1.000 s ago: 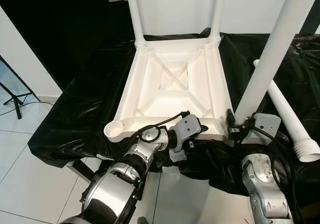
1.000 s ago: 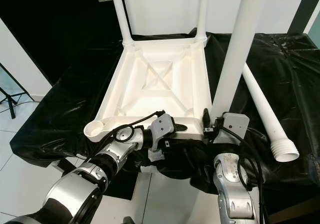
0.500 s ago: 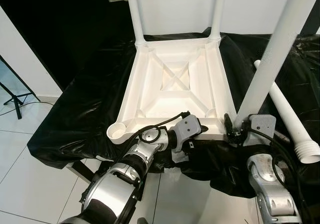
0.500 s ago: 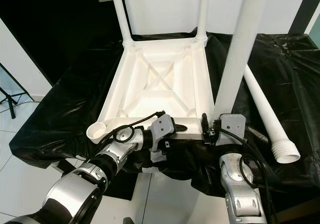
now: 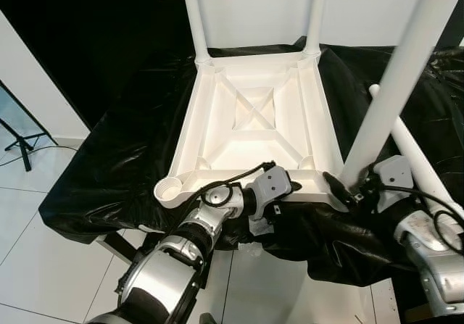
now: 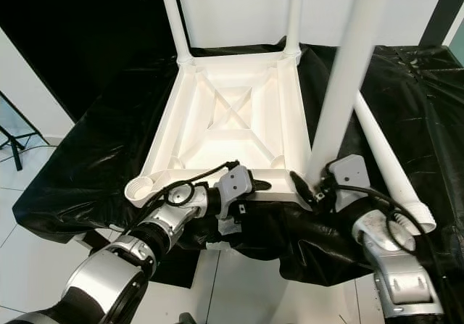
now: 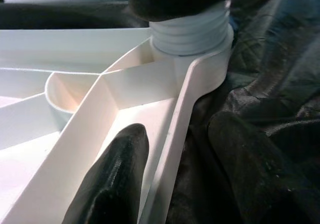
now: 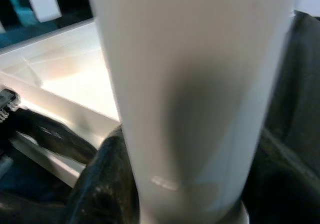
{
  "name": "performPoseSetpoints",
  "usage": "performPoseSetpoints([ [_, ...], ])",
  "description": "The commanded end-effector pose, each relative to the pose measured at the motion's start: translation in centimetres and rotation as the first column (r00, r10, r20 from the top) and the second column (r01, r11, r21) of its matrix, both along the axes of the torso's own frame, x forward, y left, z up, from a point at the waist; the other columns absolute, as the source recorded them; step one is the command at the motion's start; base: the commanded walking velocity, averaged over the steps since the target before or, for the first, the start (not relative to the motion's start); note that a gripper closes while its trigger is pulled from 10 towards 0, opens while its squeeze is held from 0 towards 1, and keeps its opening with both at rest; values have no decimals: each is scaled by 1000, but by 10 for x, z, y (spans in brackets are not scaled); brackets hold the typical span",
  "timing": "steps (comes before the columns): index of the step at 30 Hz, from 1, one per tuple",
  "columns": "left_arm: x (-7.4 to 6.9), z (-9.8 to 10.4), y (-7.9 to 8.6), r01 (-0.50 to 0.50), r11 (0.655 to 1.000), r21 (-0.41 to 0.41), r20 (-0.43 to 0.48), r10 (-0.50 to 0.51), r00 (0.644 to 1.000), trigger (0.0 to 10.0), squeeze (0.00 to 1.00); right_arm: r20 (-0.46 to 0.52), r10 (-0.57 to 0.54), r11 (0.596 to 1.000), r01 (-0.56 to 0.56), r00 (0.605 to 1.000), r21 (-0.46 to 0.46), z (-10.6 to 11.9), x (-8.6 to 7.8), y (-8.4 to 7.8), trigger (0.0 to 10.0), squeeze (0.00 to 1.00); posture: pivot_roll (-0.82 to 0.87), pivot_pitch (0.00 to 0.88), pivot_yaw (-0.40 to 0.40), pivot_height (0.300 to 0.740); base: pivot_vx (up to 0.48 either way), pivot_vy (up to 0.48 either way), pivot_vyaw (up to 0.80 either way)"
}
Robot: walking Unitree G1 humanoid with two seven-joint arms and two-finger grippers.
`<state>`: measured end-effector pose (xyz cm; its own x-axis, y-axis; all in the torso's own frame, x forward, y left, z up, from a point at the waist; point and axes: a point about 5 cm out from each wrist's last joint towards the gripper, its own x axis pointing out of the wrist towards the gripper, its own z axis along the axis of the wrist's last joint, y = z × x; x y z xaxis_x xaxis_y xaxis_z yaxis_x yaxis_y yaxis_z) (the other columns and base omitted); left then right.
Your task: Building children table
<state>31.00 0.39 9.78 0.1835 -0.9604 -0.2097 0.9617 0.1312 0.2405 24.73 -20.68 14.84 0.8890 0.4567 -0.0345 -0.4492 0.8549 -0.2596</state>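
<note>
The white table top [image 5: 210, 121] lies upside down on a black sheet, with two white legs [image 5: 196, 19] upright in its far corners. My right gripper [image 5: 341, 186] is shut on the base of a third white leg [image 5: 395, 85], which stands tilted at the near right corner. That leg's ribbed end [image 7: 192, 31] sits in the corner socket. My left gripper [image 7: 175, 174] straddles the near rim, one finger [image 7: 115, 184] against the inner wall and the other apart from the outer side. The near left socket [image 5: 169, 190] is empty.
A loose white leg [image 6: 388, 164] lies on the black sheet [image 5: 116, 157] to the right of the table top, behind my right arm. White tiled floor lies below the near edge, and a tripod foot [image 5: 18, 146] stands at far left.
My right forearm has swung outward to the right and lower, while its gripper stays on the leg's base. The left gripper has kept its place at the near rim.
</note>
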Motion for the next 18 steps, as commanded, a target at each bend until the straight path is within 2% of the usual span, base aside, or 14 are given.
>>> performPoseSetpoints([
  [1, -3, -6, 2, 6, 1000, 18, -19, -6, 1000, 10000, 0, -53, 55, 998, -57, 997, -30, -6, -4, 4, 0, 0, -193, 0, 83, 740, 0, 0, 0],
  [6, -3, -7, 3, 6, 1000, 19, -19, -5, 1000, 10000, 0, -121, 56, 998, -55, 991, 11, -18, -7, 6, 0, 0, -194, 0, 86, 740, 0, 0, 0],
  [13, -3, -7, 3, 7, 1000, 21, -20, -6, 1000, 10000, 0, -142, 40, 999, -35, 989, 41, -23, -9, 9, 0, 0, -194, 0, 86, 740, 0, 0, 0],
  [14, -3, -7, 3, 7, 1000, 22, -20, -7, 1000, 10000, 0, -117, -70, 994, 79, 991, 76, -28, -7, 13, 0, 0, -193, 0, 86, 740, 0, 0, 0],
  [15, -3, -7, 3, 7, 1000, 22, -20, -7, 1000, 10000, 0, -117, -70, 994, 79, 991, 76, -28, -7, 13, 0, 0, -193, 0, 86, 740, 0, 0, 0],
  [16, -3, -8, 2, 10, 1000, 24, -20, -9, 1000, 10000, 0, -96, -269, 950, 280, 958, 137, -35, -6, 14, 0, 0, -192, 0, 86, 740, 0, 0, 0],
  [17, -4, -7, 2, 11, 1000, 24, -20, -11, 1000, 10000, 0, -90, -388, 905, 398, 917, 153, -43, -12, 21, 0, 0, -186, 0, 83, 740, 0, 0, 0],
  [18, -4, -7, 2, 11, 1000, 24, -20, -11, 1000, 10000, 0, -90, -388, 905, 398, 917, 153, -43, -12, 21, 0, 0, -186, 0, 83, 740, 0, 0, 0],
])
